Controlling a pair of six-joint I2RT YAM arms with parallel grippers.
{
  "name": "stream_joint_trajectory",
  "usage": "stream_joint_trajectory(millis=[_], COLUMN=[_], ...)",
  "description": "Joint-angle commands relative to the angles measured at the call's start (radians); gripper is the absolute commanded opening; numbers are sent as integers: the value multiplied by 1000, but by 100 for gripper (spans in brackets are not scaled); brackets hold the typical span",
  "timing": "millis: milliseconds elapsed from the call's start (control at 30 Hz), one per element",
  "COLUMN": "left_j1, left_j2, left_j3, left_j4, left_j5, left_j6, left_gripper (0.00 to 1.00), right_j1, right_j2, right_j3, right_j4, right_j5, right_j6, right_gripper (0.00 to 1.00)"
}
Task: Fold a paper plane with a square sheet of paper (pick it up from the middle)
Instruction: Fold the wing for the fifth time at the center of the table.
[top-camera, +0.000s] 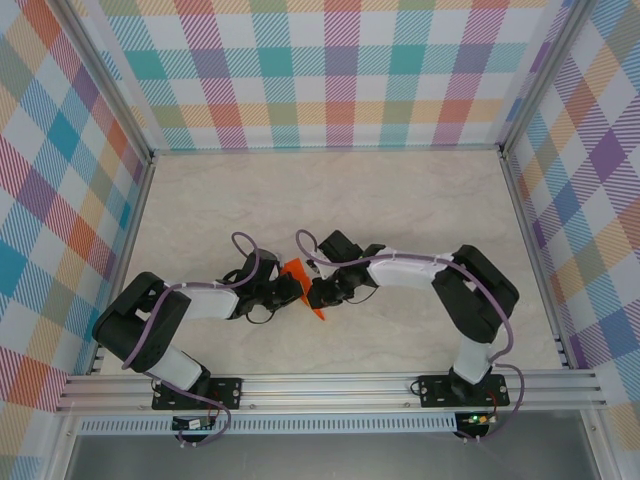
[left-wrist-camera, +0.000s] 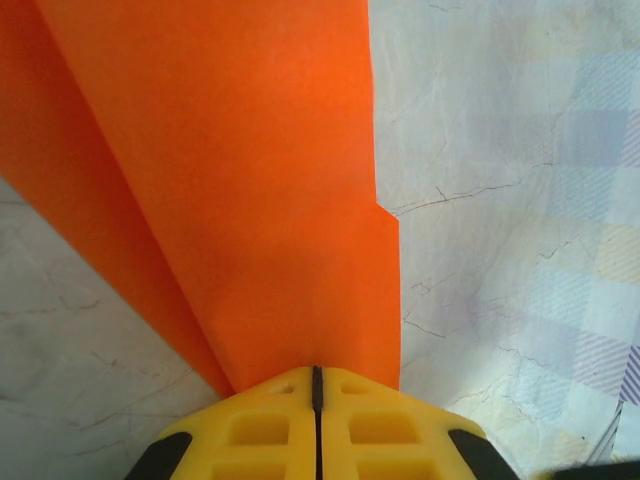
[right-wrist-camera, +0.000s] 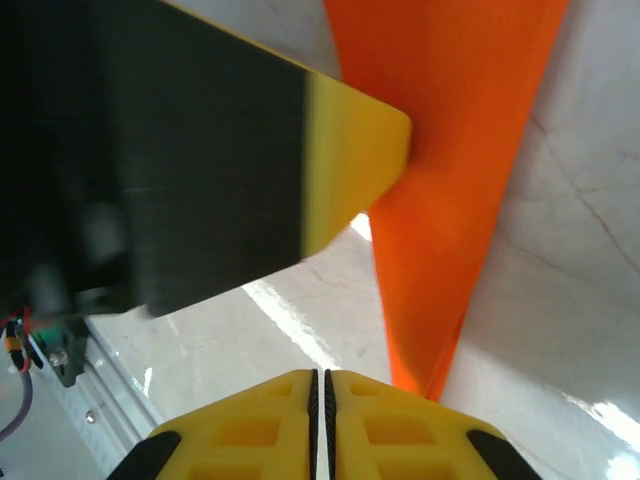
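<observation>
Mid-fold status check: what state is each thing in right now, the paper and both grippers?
Orange paper: folded into narrow creased layers, pinched partway along.
Left gripper: shut on the orange paper.
Right gripper: shut; the paper's tip reaches one finger, grip unclear.

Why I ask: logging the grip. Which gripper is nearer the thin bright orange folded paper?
Left. The left gripper is shut on the orange folded paper, pinching it partway along. The right gripper is shut beside the paper's tip, not clamping it.
</observation>
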Motion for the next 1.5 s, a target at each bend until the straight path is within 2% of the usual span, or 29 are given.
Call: stream_joint_trajectory(millis=[0, 767, 833, 967, 1133, 1467], left_j1=[-11, -12, -12, -12, -12, -12], left_j2=[-12, -29, -31, -29, -31, -32], left_j3=[-23, -27, -26, -24, -25, -27], left_j4=[-51, -70, -73, -74, -70, -61], left_j5=[-43, -76, -76, -76, -76, -74], left_j6=[16, 12, 12, 11, 9, 1], left_gripper=[6, 6, 6, 6, 6, 6], right_j1=[0, 0, -1, -14, -21, -22], right_j2=[36, 90, 44, -64, -67, -5], right_j3=[32, -18, -21, -50, -65, -59], right_j4=[35, -1, -1, 7, -27, 2], right_j5=[-68, -107, -86, -2, 90, 2], right_j6=[30, 2, 7, 48, 91, 97], right_gripper=[12, 11, 13, 22, 29, 24])
